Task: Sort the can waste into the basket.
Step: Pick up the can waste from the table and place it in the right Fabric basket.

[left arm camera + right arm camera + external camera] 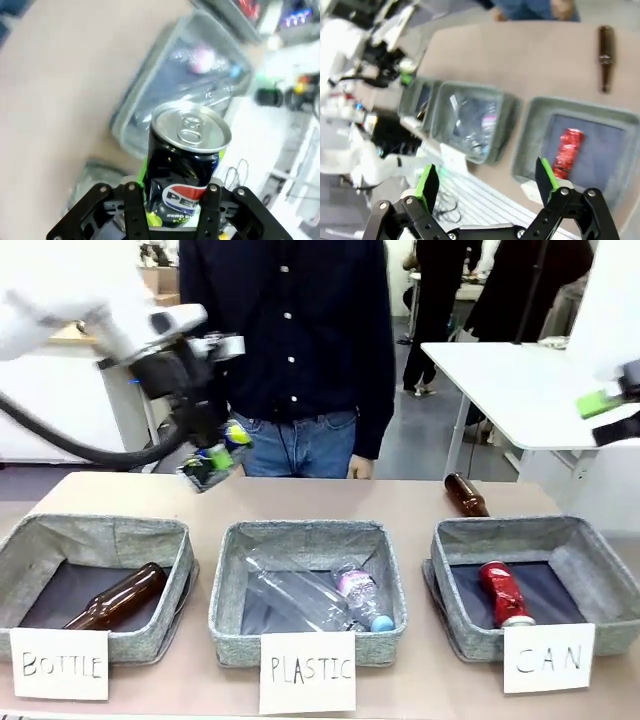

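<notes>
1. left gripper [172,205] was clamped on the dark can [186,150], holding it aloft, well apart from the can basket [470,640], evidently for carrying across.
2. red can [503,592] lay inside that basket, already sorted.
3. right gripper [487,176] stood with jaws apart, empty.

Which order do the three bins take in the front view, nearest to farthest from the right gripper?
From the right gripper, high at the right edge:
1. CAN basket, right side, nearest.
2. PLASTIC bin, centre.
3. BOTTLE bin, far left, farthest.
</notes>
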You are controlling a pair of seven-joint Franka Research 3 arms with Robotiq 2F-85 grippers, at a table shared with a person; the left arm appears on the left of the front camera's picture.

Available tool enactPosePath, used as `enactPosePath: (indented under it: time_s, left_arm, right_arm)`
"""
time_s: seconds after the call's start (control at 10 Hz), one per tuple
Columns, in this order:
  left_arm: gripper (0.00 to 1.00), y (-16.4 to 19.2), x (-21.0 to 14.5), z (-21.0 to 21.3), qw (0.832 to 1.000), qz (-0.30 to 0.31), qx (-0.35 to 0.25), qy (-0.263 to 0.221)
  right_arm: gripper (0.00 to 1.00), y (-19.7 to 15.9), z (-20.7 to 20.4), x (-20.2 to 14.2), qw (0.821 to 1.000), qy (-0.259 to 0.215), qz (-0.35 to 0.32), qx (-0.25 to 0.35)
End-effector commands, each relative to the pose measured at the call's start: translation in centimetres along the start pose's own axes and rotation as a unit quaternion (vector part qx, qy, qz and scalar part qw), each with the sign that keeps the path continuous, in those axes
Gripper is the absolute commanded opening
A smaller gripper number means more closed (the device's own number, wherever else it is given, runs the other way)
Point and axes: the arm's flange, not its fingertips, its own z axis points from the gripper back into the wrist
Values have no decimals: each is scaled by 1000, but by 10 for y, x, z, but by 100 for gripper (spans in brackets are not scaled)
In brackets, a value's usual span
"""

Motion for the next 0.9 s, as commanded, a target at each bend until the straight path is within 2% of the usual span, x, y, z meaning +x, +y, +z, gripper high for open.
enactPosePath:
  time_s: [0.0, 0.1, 0.3, 0.4, 0.5, 0.6, 0.7, 0.8]
  left_arm:
    - [37, -19, 68, -3, 993, -108, 5, 49]
    - [37, -42, 109, -21, 988, -145, 2, 59]
    - [37, -82, 174, -67, 985, -172, -24, 19]
    - [37, -103, 204, -95, 989, -145, -27, -21]
    - [37, -125, 226, -124, 990, -93, -83, -70]
    - [37, -142, 242, -154, 984, -55, -105, -129]
    - [37, -150, 253, -179, 984, -48, -71, -157]
    - [37, -156, 255, -203, 983, -62, -73, -159]
  right_arm:
    - [100, -44, 65, -24, 995, -44, -54, -67]
    - [100, -63, 95, -44, 993, -55, -67, -86]
    - [100, -100, 123, -76, 987, -85, -113, -75]
    - [100, -118, 128, -82, 984, -96, -138, -62]
    - [100, -130, 125, -85, 983, -93, -148, -54]
    - [100, -139, 120, -86, 982, -86, -161, -56]
    - [100, -145, 115, -86, 984, -74, -156, -45]
    - [100, -152, 108, -85, 982, -75, -168, -48]
